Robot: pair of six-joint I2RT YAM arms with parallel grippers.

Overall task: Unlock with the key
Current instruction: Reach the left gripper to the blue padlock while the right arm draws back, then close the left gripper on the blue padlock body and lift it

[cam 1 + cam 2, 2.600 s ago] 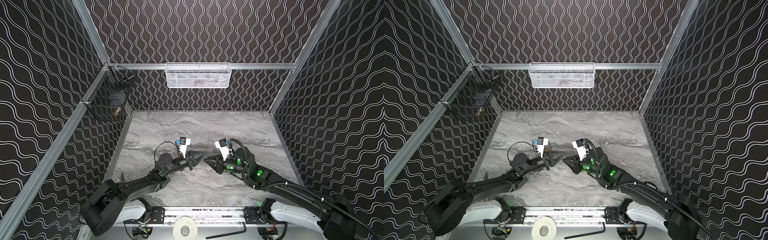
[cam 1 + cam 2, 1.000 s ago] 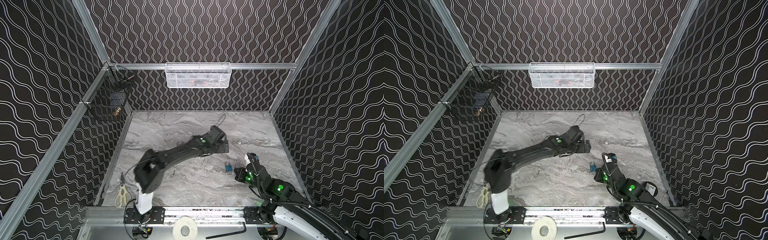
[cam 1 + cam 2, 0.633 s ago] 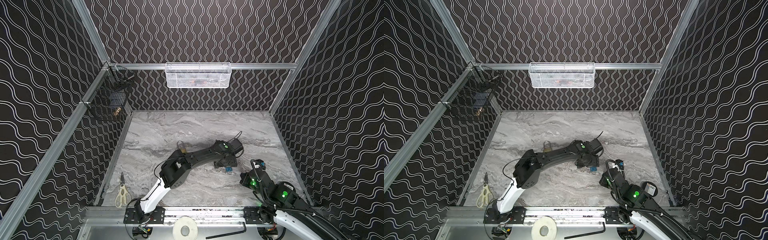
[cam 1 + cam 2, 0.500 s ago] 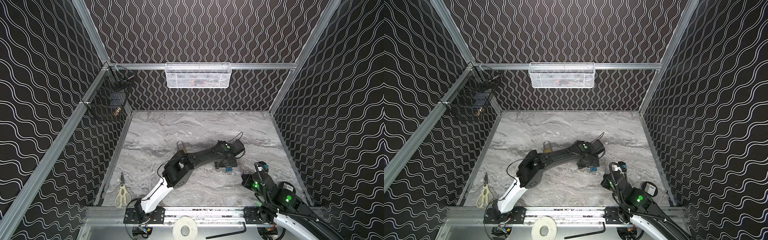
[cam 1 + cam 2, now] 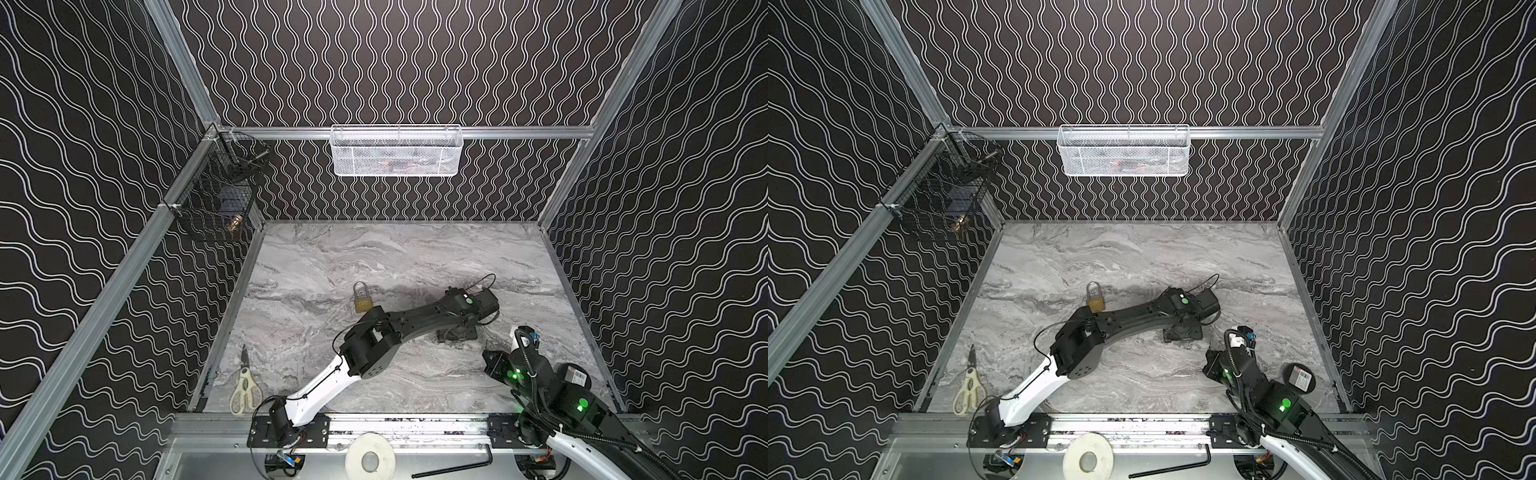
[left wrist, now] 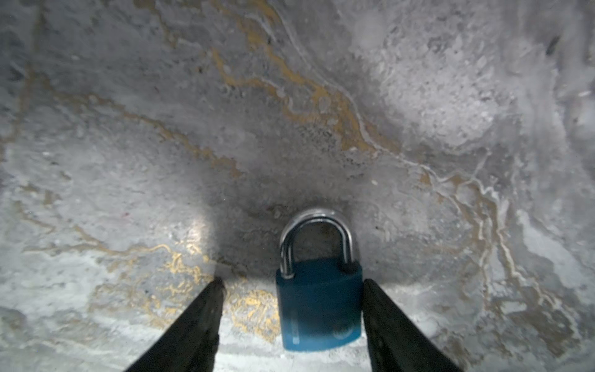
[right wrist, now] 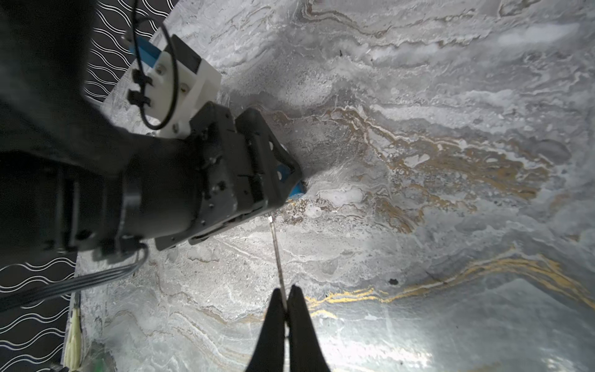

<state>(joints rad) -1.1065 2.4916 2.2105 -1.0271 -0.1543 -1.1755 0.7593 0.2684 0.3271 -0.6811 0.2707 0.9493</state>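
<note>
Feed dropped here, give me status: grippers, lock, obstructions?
Left gripper open, straddling blue padlock on table. Right gripper shut on key. Brass padlock apart, no obstruction.

I count two padlocks (image 5: 363,300) (one brass, one blue), one key (image 7: 277,254), one pair of scissors (image 5: 245,375), two baskets (image 5: 395,158).

The blue padlock (image 7: 297,192) shows only a corner in the right wrist view; in both top views the left pincer (image 5: 457,333) hides it. The right pincer (image 7: 285,292) swallows the head of the key (image 7: 277,257).
</note>
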